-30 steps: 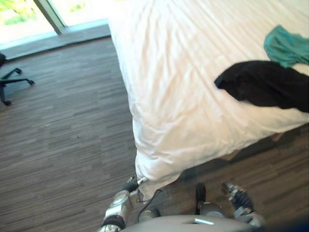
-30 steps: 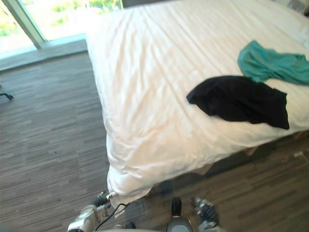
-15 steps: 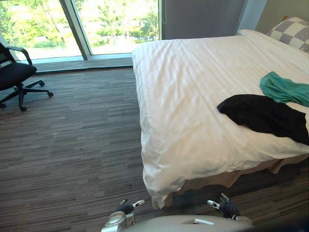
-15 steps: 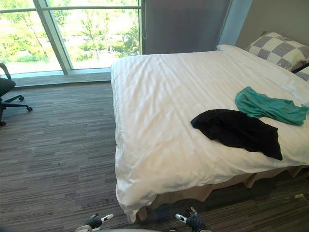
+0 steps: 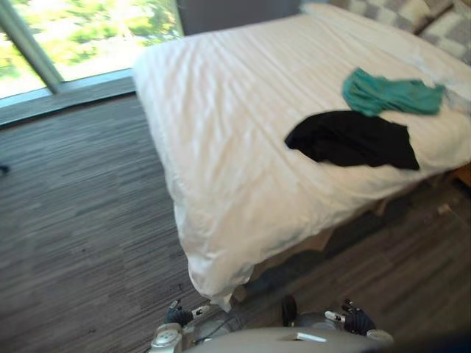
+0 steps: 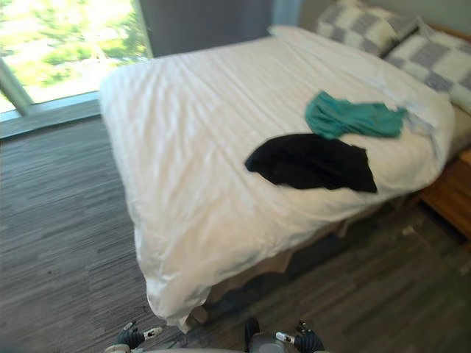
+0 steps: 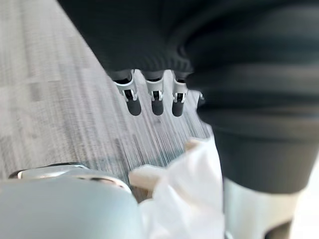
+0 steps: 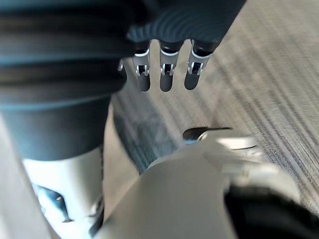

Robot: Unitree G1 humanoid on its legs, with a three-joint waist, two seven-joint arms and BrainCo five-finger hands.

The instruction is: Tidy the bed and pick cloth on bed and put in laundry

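1. The black cloth (image 6: 313, 162) lies on the bed (image 6: 191, 147) near its side edge, at 1 o'clock in the eye views; a teal cloth (image 6: 352, 118) lies just beside it, farther toward 1 o'clock.
2. The left hand (image 7: 154, 97) and right hand (image 8: 167, 74) hang at 6 o'clock over the floor (image 6: 59, 243), fingers straight and slack, holding nothing.
3. The duvet corner (image 6: 173, 294) (drooping toward the floor) sits between the hands and the cloths.
4. Pillows (image 6: 368, 26) are at 1 o'clock, a window (image 6: 66, 37) at 11 and a wooden stand (image 6: 449, 191) at 3.
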